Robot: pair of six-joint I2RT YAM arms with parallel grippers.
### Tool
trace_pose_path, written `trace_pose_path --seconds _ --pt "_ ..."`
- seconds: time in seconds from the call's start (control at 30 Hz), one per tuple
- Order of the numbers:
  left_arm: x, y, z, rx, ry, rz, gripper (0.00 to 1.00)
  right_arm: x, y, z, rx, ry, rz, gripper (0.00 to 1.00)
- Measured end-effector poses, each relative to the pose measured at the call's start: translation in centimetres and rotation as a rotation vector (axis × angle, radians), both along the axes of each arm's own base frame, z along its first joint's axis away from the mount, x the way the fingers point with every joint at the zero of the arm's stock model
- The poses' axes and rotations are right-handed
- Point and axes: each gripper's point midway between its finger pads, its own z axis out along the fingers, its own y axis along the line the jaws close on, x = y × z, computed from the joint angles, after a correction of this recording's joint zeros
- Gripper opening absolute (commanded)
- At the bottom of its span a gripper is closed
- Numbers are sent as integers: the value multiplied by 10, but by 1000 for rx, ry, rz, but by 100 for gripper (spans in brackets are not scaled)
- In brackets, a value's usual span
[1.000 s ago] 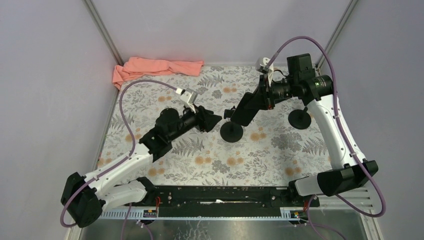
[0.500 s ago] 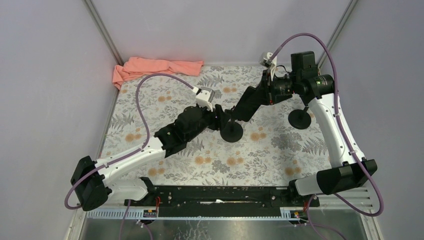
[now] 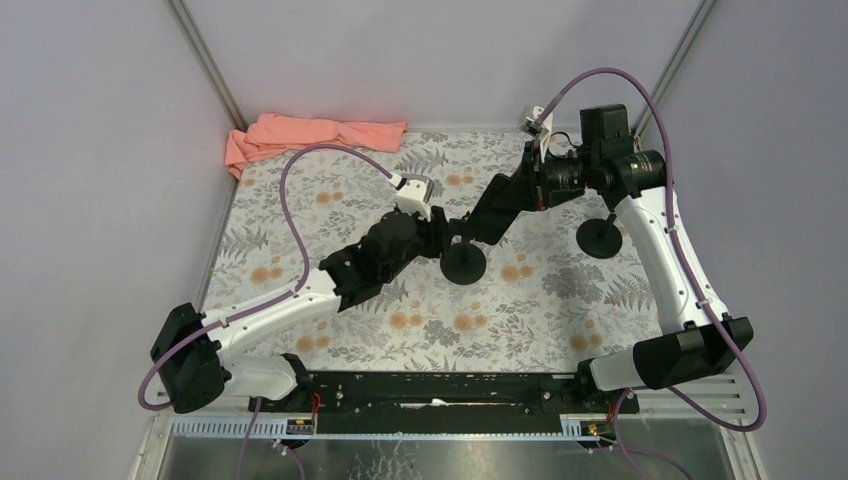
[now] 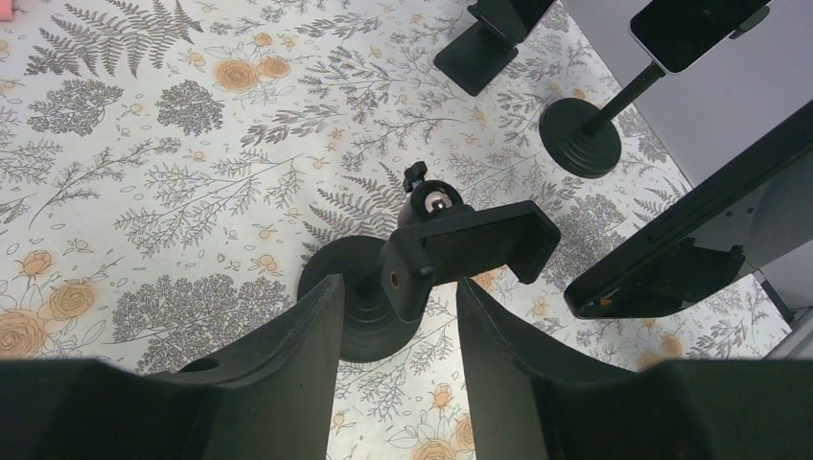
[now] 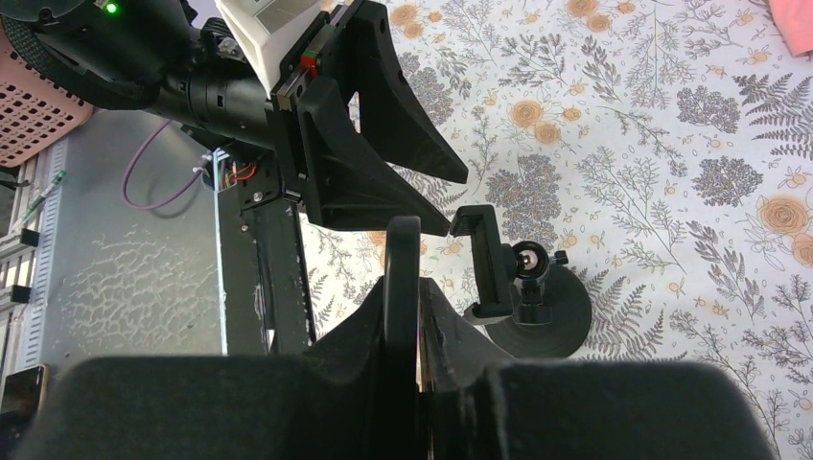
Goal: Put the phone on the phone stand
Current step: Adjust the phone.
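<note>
The black phone stand has a round base, a ball joint and a flat clamp; it stands mid-table. My left gripper is open right beside it. In the left wrist view the left gripper has one finger on each side of the stand's stem, with the clamp just beyond. My right gripper is shut on the black phone, held tilted just above and right of the stand. In the right wrist view the phone is edge-on between the fingers, left of the clamp.
A second round-based stand stands at the right, under the right arm; the left wrist view shows it carrying a phone. A square-based stand is further back. A pink cloth lies at the back left.
My left arm has reached forward and right until its open gripper is at the stand. My right gripper with the phone has shifted slightly away from the stand.
</note>
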Motion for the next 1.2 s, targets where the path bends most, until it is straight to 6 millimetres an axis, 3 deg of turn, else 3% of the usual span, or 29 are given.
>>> trace_pose_path --seconds 0.17,0.23,0.3,0.47,0.53,0.6,0.8,0.93,1.07,1.13,1.17,1.2 --pt "-6 0 7 -5 -10 -34 71 -2 0 -1 0 1 7 0" --pt "-17 4 22 -30 -43 -76 84 -5 -1 -4 -7 3 16 0" --pt "-34 12 40 -72 -92 -135 91 -10 -2 -8 -17 8 30 0" --pt "-75 24 80 -189 -205 -347 93 -32 -4 -23 -26 43 107 0" --pt "-82 20 85 -207 -218 -417 93 -41 -3 -28 -35 49 139 0" --pt "-87 10 76 -202 -190 -499 92 -54 3 -31 -46 48 192 0" --pt "-98 -27 31 -191 -10 -683 73 -82 20 -36 -57 53 312 0" --pt "-105 -44 21 -246 68 -764 56 -85 21 -37 -60 52 324 0" --pt "-115 -55 26 -308 101 -829 3 -87 22 -37 -63 48 334 0" --pt "-123 -60 29 -319 79 -888 0 -87 21 -39 -72 62 326 0" --pt "-127 -61 30 -323 72 -912 0 -91 20 -39 -66 100 323 10" --pt "-131 -62 30 -327 76 -925 0 -93 19 -39 -66 119 321 32"
